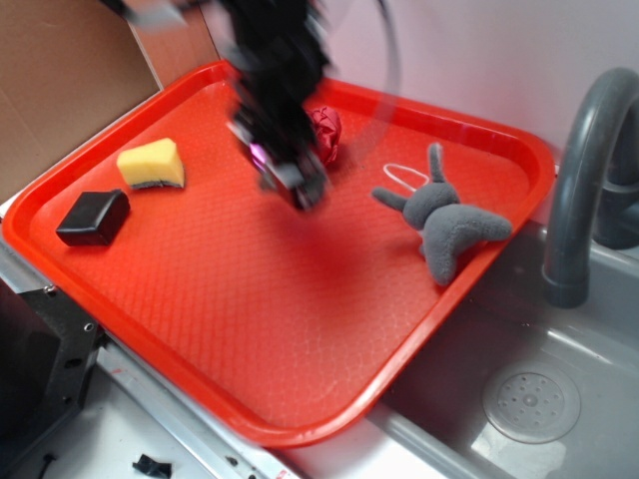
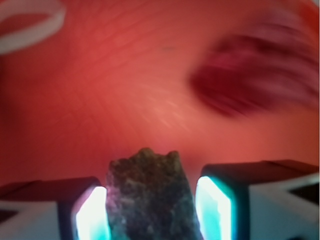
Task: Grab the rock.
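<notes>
Pitted brown-grey stone, the rock (image 2: pixel 150 197), sits clamped between the gripper (image 2: pixel 150 210) pads above the red plastic tray (image 1: pixel 250 299); hard, rough, probably grips well across its flanks.

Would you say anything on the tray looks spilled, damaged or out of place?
Nothing spilled or broken. The grey plush lies flopped near the tray edge by the sink, and the rock sits between the fingers.
</notes>
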Motion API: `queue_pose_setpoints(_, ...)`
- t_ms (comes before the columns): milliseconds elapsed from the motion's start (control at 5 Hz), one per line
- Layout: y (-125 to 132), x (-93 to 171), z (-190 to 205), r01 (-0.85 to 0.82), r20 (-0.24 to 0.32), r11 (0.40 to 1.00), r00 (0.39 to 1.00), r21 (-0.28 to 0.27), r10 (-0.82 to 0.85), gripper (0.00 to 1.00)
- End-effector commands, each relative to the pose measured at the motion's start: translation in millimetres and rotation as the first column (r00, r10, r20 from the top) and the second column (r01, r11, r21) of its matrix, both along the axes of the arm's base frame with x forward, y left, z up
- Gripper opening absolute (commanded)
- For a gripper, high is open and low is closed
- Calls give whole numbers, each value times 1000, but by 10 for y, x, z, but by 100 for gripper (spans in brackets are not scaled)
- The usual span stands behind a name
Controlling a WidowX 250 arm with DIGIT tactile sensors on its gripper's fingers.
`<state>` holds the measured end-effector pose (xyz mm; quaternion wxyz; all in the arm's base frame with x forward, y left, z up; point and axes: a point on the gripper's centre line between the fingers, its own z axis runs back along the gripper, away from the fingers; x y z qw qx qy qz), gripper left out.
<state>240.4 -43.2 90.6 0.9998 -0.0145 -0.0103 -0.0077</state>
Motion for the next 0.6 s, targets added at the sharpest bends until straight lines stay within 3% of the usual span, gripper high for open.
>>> queue_pose_setpoints(0,-17,-409,860,-140,80,989,986,-52,143,0)
queue_pose_setpoints(200,-62,-585,1048,-177,93,984,980,-10,177,0)
queue_pose_setpoints(400,-37,-663,1026,-216,4,976,976,-31,216,0)
